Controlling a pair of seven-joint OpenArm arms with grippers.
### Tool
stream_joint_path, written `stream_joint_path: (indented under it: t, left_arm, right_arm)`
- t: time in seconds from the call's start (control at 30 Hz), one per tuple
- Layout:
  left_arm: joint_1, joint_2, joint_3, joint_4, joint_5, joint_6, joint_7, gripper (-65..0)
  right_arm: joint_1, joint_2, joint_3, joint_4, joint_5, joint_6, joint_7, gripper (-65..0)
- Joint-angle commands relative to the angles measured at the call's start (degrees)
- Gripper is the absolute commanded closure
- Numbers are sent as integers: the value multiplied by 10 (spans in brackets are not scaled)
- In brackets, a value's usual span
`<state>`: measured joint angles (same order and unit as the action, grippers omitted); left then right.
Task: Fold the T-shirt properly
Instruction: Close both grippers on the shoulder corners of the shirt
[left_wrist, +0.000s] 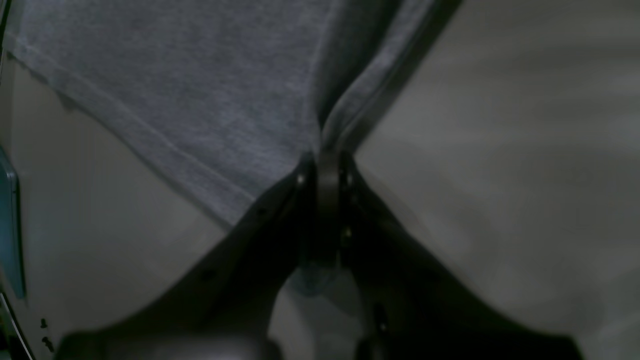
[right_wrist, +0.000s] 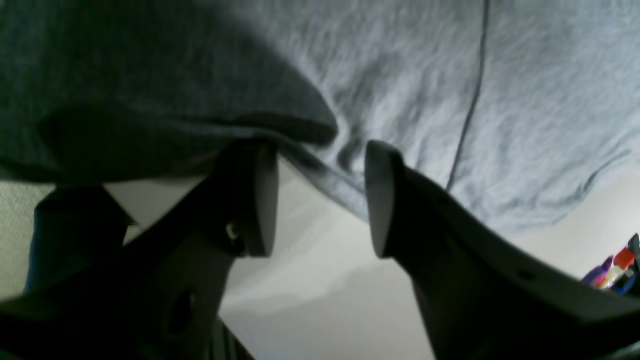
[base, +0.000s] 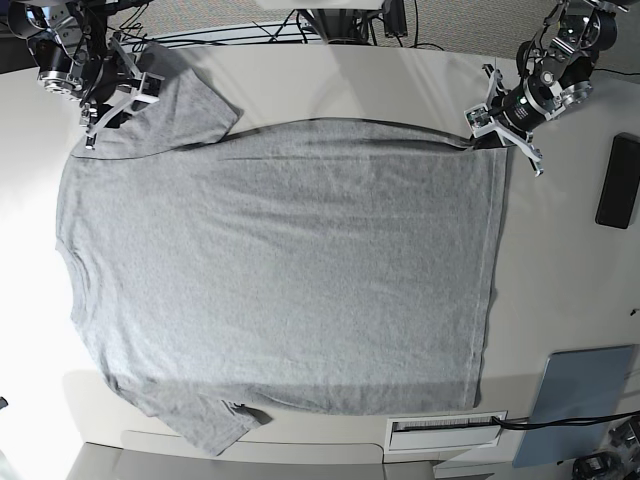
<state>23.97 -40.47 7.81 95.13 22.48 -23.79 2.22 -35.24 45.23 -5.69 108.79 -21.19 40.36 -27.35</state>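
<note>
Left wrist view: the left pincer (left_wrist: 327, 165) is pressed together on a bunched corner of the grey T-shirt (left_wrist: 200, 100), hem seam running diagonally, pale desk (left_wrist: 500, 175) beneath.

Right wrist view: the right pincer (right_wrist: 320, 195) stands spread, a sleeve fold of the T-shirt (right_wrist: 400, 90) just above its fingertips (right_wrist: 262, 195).

Base view: the T-shirt (base: 290, 270) lies spread flat across the desk (base: 560, 260), neck toward the picture's left. The left pincer (base: 490, 130) grips the top-right hem corner; the right pincer (base: 110, 95) sits over the top-left sleeve.
</note>
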Motion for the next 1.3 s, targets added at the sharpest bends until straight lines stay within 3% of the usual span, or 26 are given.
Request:
stream_joint_path:
  t: [0.0, 0.33, 0.77, 0.83, 1.07, 1.17, 1.27]
  left_arm:
    - [6, -6, 0, -5, 13, -16, 33, 0]
    - [6, -3, 0, -5, 13, -16, 33, 0]
    - [7, -3, 0, -5, 13, -16, 33, 0]
    - [6, -3, 0, -5, 13, -16, 33, 0]
    - [7, -3, 0, -5, 13, -16, 33, 0]
    - [7, -3, 0, -5, 13, -16, 33, 0]
    - [7, -4, 0, -5, -2, -17, 52, 0]
  right_arm:
    - [2, 9, 4, 4, -3, -4, 3, -281]
    - [42, -13, 4, -35, -5, -4, 16, -281]
    - [49, -13, 4, -35, -5, -4, 24, -278]
    - [49, -13, 4, -35, -3, -4, 24, -245]
    - [49, -13, 4, -35, -3, -4, 21, -18]
    - [49, -13, 4, -35, 3, -4, 12, 0]
    - [49, -12, 4, -34, 50, -7, -43, 0]
